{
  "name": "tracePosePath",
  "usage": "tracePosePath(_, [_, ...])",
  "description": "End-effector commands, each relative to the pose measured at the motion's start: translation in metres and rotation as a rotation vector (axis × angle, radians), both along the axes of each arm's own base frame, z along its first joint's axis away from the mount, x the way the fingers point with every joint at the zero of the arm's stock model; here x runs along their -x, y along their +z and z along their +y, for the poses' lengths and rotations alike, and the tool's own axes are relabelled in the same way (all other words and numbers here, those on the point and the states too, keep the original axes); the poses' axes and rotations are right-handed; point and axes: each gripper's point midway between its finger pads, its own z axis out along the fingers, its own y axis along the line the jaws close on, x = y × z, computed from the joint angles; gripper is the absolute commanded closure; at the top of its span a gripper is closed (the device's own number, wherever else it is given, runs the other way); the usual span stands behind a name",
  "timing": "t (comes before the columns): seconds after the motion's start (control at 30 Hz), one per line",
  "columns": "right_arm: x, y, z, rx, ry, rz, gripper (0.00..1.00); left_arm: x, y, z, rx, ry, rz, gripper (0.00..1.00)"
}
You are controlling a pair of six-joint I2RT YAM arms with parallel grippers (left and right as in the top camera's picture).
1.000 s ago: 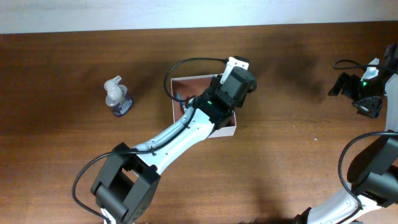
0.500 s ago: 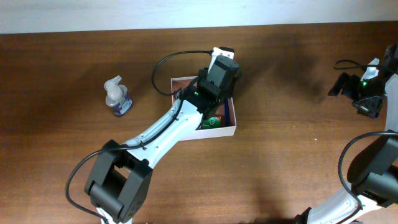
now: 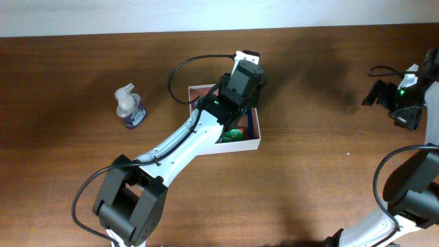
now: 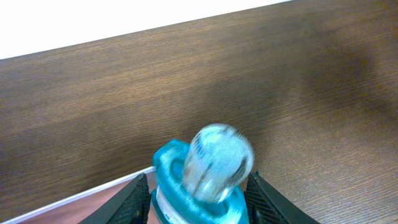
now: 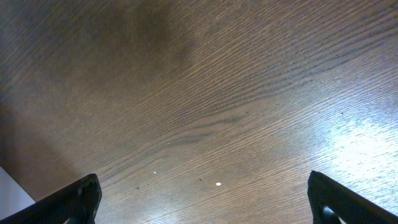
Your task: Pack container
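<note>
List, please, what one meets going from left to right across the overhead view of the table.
spray bottle → container → right arm

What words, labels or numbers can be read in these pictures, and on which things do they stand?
No text can be read.
On the spray bottle: a dark label, too small to read.
On the green thing in the container: too small to read.
On the blue bottle: no text shows.
</note>
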Motion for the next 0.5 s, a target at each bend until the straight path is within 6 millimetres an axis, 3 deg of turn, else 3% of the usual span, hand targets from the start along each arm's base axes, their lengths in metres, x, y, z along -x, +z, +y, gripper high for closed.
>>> tracePosePath(0.0, [0.0, 0.001, 0.001, 0.003, -0.003, -0.003, 0.01, 0.002, 0.026, -0.002, 0.038, -0.009, -0.027, 0.5])
tracePosePath(0.37, [0.0, 0.001, 0.001, 0.003, -0.003, -0.003, 0.01, 0.004, 0.023, -0.001, 0.029, -0.01, -0.016, 0.51])
tracePosePath(0.47, [0.0, 0.001, 0.001, 0.003, -0.003, -0.003, 0.01, 0.008, 0.027, -0.012, -0.026, -0.087, -0.055, 0.51])
